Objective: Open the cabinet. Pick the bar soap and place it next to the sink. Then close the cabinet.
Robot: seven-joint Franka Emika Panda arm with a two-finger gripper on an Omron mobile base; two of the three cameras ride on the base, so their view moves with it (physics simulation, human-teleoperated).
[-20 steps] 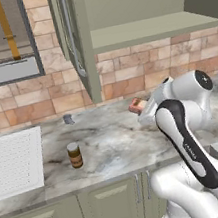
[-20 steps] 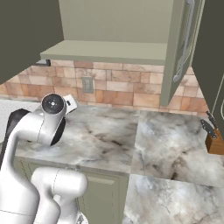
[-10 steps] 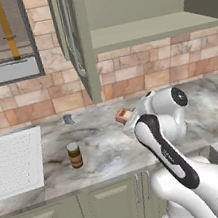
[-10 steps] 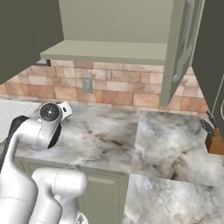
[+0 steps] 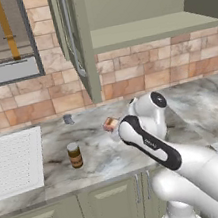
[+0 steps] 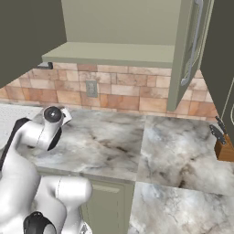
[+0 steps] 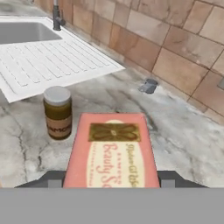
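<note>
While over the counter [image 5: 191,101] | bar soap [image 7: 111,151] sits between jaws | jaws clamped on it

There is one salmon-pink rectangular bar soap [image 7: 112,151] between the jaws, one brown cylindrical jar [image 7: 57,112] with pale lid, and one white gridded sink [image 7: 52,54] beyond them.
</note>
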